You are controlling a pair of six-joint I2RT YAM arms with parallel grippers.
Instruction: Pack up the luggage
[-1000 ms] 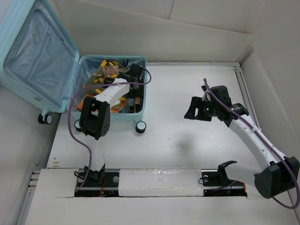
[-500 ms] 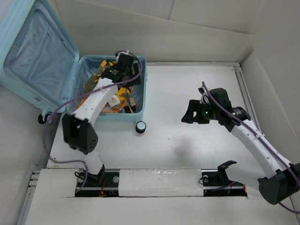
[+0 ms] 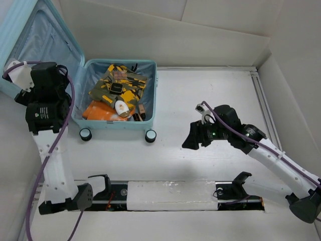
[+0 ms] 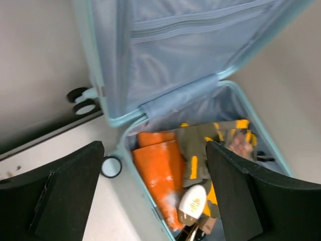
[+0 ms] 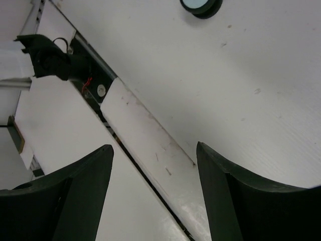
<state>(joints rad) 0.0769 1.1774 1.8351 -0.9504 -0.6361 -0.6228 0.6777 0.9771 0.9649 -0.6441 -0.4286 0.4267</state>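
The pale aqua luggage (image 3: pixel 150 95) lies open at the table's back left, lid (image 3: pixel 37 55) raised to the left. Its tray holds an orange pouch (image 3: pixel 95 110), a camouflage-and-yellow garment (image 3: pixel 120 83) and a white oval bottle (image 3: pixel 121 107). The left wrist view shows the lining (image 4: pixel 175 55), orange pouch (image 4: pixel 160 175) and bottle (image 4: pixel 192 203). My left gripper (image 3: pixel 40 83) is open and empty, raised beside the lid at the far left. My right gripper (image 3: pixel 193 138) is open and empty above the bare table, right of the luggage.
Caster wheels (image 3: pixel 150 135) stand at the luggage's near edge; one shows in the right wrist view (image 5: pixel 200 6). A white-taped rail (image 3: pixel 170 193) with the arm bases runs along the near edge. White walls enclose the table (image 3: pixel 200 100).
My left arm has pulled out of the luggage tray and swung far left, beside the lid. My right gripper has moved left and nearer, slightly higher over the table.
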